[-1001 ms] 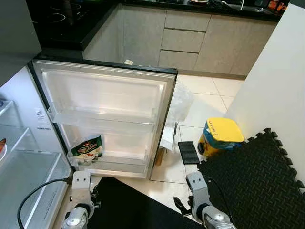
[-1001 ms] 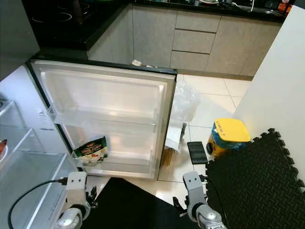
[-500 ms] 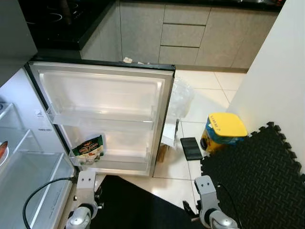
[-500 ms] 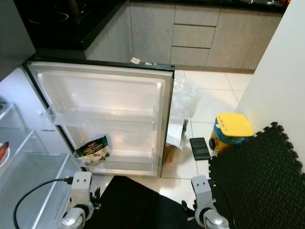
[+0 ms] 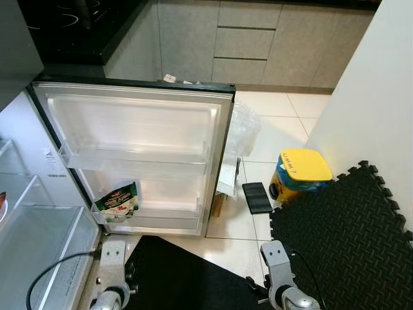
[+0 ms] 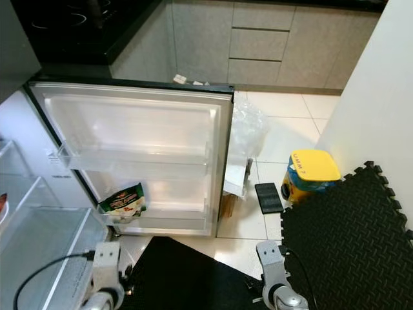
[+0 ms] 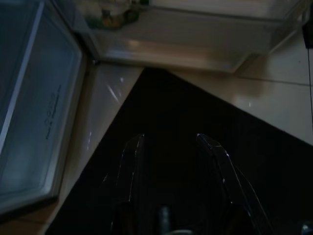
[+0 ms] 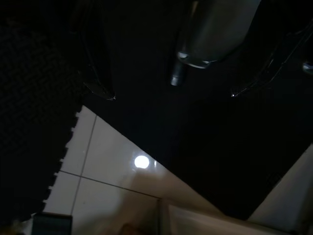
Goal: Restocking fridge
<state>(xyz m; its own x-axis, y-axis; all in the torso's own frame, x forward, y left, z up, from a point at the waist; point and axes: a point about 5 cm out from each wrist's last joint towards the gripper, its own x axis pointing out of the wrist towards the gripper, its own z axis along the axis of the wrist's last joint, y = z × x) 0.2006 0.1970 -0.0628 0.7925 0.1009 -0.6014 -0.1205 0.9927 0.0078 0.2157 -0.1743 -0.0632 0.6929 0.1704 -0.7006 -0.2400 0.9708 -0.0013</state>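
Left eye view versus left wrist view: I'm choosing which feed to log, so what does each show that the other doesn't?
Left eye view's extras: the yellow-lidded blue tub on the tiles, the black interlocking foam mat, the grey kitchen cabinets. Left wrist view's extra: a close look along the left gripper, black fingers apart. Shared: the open white fridge door, the green-and-white food packet in its lower shelf, the smooth black floor mat.

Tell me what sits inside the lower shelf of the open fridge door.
One green food packet stands at the lower door shelf's left end. The shelf's clear front shows the packet's base.
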